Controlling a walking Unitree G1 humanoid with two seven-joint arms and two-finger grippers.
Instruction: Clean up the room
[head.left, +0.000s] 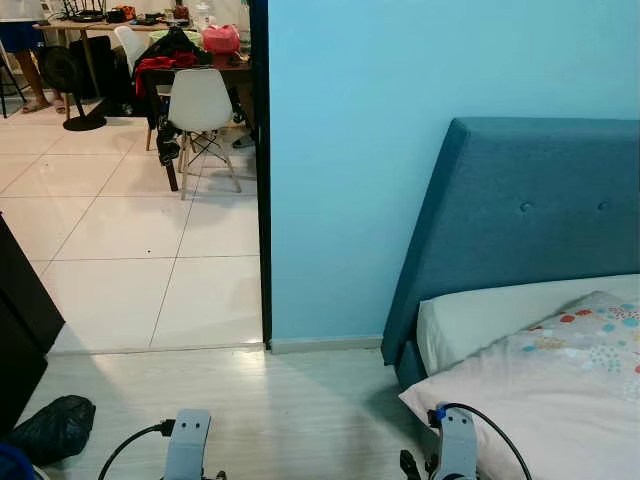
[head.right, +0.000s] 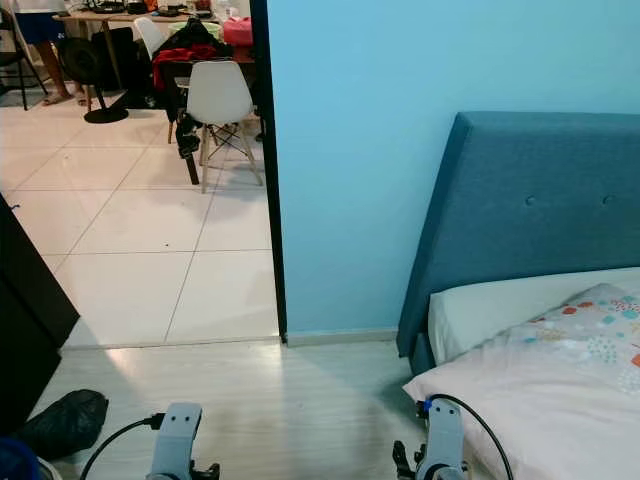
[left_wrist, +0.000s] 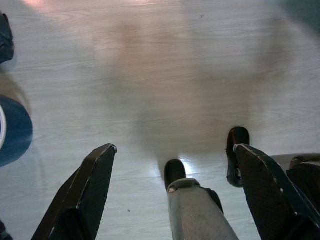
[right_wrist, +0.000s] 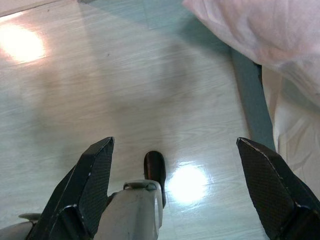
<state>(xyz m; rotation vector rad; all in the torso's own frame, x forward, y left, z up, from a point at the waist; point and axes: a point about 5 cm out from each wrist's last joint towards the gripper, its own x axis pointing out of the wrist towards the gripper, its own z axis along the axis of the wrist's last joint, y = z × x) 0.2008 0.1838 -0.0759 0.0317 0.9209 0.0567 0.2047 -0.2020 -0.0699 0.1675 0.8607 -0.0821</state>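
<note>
No readable writing anywhere. Left gripper (left_wrist: 172, 192) and right gripper (right_wrist: 175, 190) both hanging low over pale floor (head.left: 290, 400), fingers spread wide, gripping nothing. Black bag (head.left: 52, 428) crumpled on floor to the left, well apart from left fingers (left_wrist: 82, 192), no clear long axis; bed (head.left: 530, 330) just beside right gripper.

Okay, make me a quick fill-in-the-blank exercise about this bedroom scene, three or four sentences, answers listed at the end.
1. The headboard of the bed is upholstered in ____ fabric.
2. The black bag lies on the floor on the robot's ____ side.
3. Through the doorway, a ____ chair stands at the cluttered table.
4. The left gripper and the right gripper hang over the floor with their fingers ____.

Missing words: blue; left; white; open
</note>
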